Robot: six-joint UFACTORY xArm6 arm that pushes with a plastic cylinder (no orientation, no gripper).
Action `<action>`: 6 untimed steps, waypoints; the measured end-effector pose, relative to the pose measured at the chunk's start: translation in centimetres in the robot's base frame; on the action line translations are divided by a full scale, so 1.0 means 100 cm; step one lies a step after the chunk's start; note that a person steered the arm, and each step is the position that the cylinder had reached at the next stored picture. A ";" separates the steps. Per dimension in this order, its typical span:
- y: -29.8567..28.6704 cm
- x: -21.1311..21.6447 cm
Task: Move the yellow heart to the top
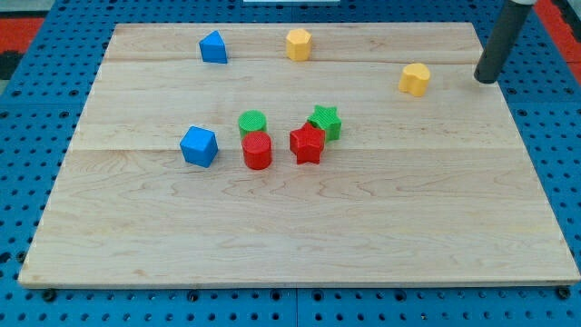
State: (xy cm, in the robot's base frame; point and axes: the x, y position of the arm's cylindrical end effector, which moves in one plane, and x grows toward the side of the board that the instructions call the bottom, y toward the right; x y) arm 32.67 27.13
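The yellow heart (pixel 415 79) lies on the wooden board (pixel 300 236) at the upper right. My tip (pixel 487 79) is at the board's right edge, to the right of the yellow heart and apart from it by a clear gap. A yellow hexagon block (pixel 299 44) sits near the top edge, left of the heart.
A blue block (pixel 213 47) lies at the top left. In the middle stand a blue cube (pixel 199 146), a green cylinder (pixel 252 123), a red cylinder (pixel 257 151), a red star (pixel 307 143) and a green star (pixel 325 122), close together. A blue pegboard surrounds the board.
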 end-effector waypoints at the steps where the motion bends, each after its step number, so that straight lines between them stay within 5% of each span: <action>1: -0.059 0.034; 2: -0.107 0.009; 4: -0.100 -0.075; 5: -0.111 -0.066; 6: -0.045 -0.104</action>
